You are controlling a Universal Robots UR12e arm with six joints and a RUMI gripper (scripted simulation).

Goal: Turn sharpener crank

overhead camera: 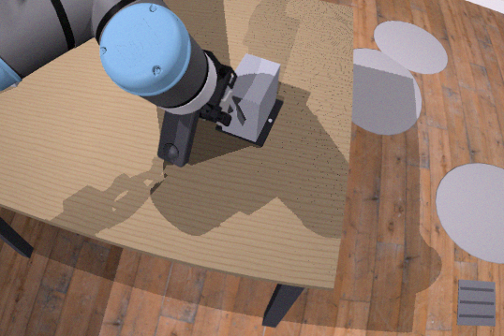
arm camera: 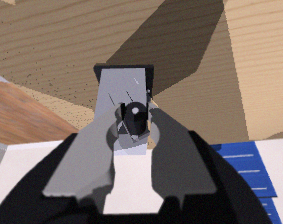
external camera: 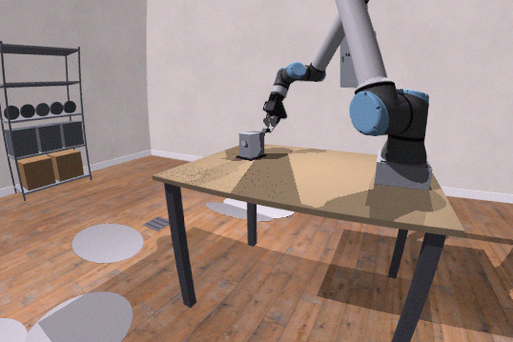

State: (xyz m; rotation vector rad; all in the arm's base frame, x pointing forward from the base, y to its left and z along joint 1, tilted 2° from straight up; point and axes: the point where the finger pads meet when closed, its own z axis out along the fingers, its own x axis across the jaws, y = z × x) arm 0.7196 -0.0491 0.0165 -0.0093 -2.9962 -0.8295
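Observation:
The sharpener (overhead camera: 257,91) (external camera: 250,144) (arm camera: 123,85) is a grey box on a dark base plate (overhead camera: 274,119), standing on the wooden table (overhead camera: 70,112) (external camera: 334,181). Its crank is on the side that faces my arm. In the wrist view the crank's black knob (arm camera: 135,119) sits between my two grey fingers. My gripper (arm camera: 135,104) (overhead camera: 224,117) (external camera: 268,128) is shut on this knob, close against the sharpener's crank side near its upper edge. In the top view my wrist hides most of the crank, and only a dark arm (overhead camera: 239,109) of it shows.
The sharpener stands toward the table's far corner, near its edges. The arm's base (external camera: 402,171) is mounted at the other end of the table. Grey discs (overhead camera: 384,94) (external camera: 107,243) lie on the wooden floor. A metal shelf (external camera: 40,114) stands by the left wall.

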